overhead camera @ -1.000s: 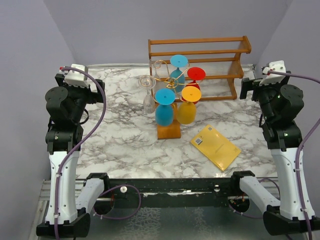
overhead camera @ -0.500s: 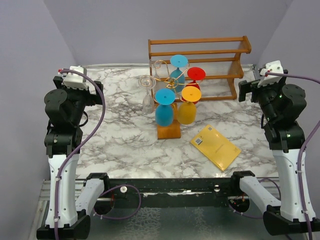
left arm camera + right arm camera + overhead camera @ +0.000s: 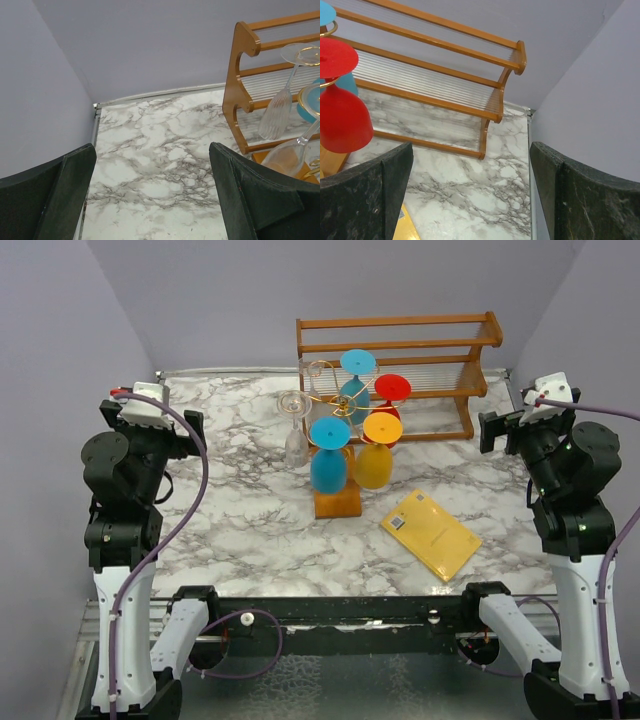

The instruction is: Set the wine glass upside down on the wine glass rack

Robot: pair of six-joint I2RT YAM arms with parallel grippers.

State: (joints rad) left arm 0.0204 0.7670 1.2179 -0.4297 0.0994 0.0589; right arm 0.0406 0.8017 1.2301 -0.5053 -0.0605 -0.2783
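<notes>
The gold wire wine glass rack [image 3: 322, 371] stands on its orange-brown wooden base [image 3: 338, 502] mid-table. A clear wine glass [image 3: 296, 430] hangs upside down at its left; it also shows in the left wrist view [image 3: 280, 100]. Two blue glasses [image 3: 329, 455], a red one [image 3: 390, 400] and a yellow one [image 3: 375, 452] hang there too. My left gripper [image 3: 152, 200] is open and empty, raised at the table's left side. My right gripper [image 3: 470, 200] is open and empty, raised at the right side.
A wooden slatted shelf [image 3: 400, 370] stands behind the rack against the back wall. A yellow book [image 3: 431, 533] lies flat to the front right of the rack. Purple walls close in on the left, back and right.
Both arms have drawn back only slightly. The glasses and rack have not moved.
</notes>
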